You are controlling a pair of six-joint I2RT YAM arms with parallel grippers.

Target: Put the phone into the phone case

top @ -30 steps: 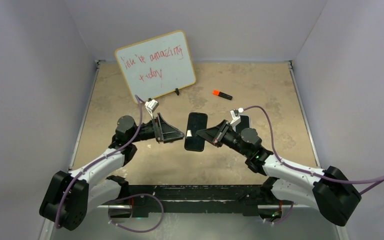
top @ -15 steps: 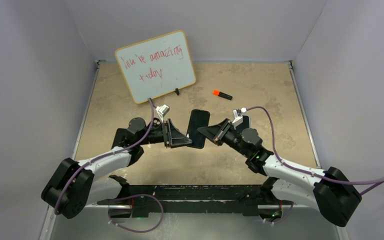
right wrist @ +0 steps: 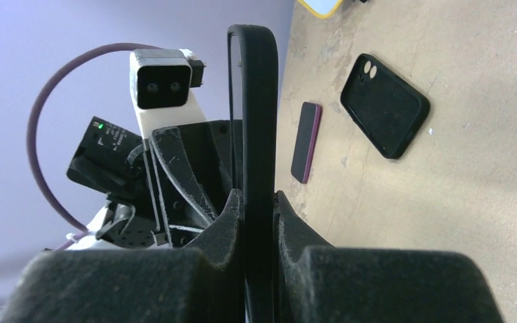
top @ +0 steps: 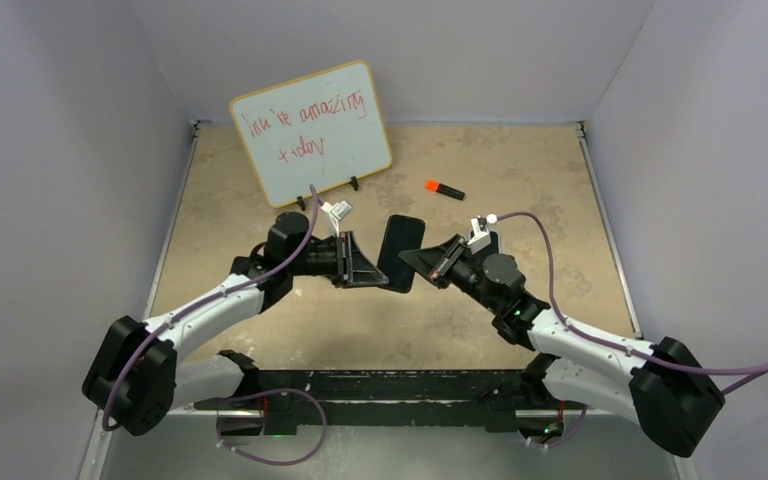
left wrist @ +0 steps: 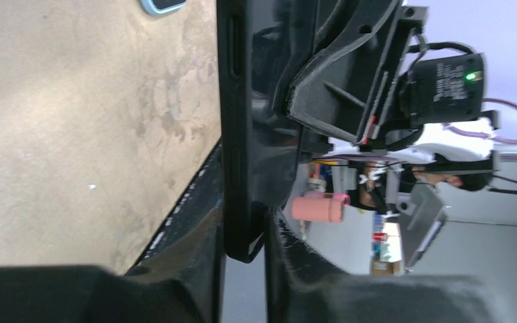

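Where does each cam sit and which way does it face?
Top external: above and behind the bases, looking down on the table; both arms show, left gripper and right gripper meeting on a black slab.
Left wrist: on the left arm, facing the right gripper; own fingers at bottom.
Right wrist: on the right arm, facing the left gripper; own fingers at bottom.
Shared: both wrist views see the slab edge-on.

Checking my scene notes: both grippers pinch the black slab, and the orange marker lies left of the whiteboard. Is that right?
Wrong on one point: in the top view the marker lies right of the whiteboard, not left. The left gripper and right gripper do both pinch the black slab.
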